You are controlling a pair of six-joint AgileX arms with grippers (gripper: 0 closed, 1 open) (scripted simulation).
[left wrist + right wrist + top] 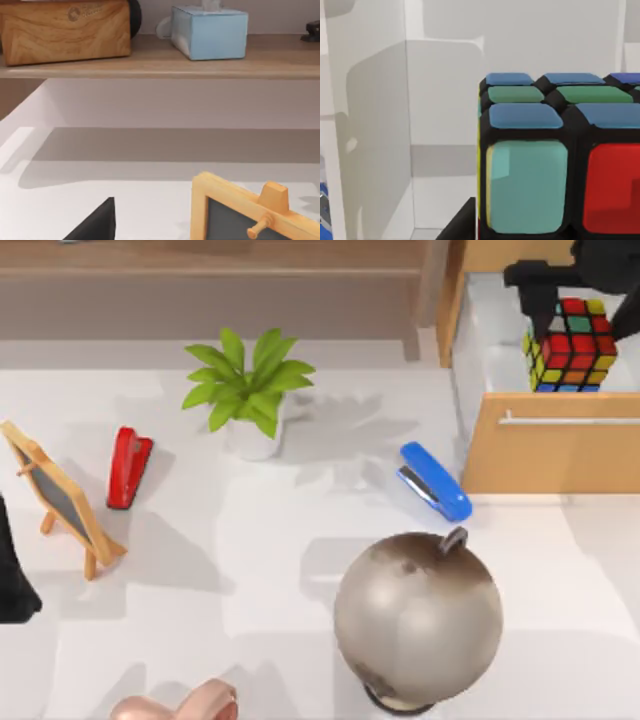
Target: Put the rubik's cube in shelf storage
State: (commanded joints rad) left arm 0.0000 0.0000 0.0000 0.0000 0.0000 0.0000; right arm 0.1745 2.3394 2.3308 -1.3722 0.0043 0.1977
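Drawer: rubik's cube below right hand (touching?).

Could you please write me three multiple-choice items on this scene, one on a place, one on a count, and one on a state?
1. Where is the rubik's cube?
A. On the table beside the globe
B. Inside the open drawer of the light-orange cabinet
C. On the board of the shelf storage

2. How many staplers lie on the table?
A. One
B. Two
C. Three

3. How does the small blackboard easel stand?
A. Upright on its legs
B. Flat on its face
C. Leaning against the plant

Answers:
1 B: the top view shows the cube within the drawer's white walls, at the right gripper.
2 B: a red stapler and a blue stapler.
3 A: it stands apart from the plant, at the table's left side.
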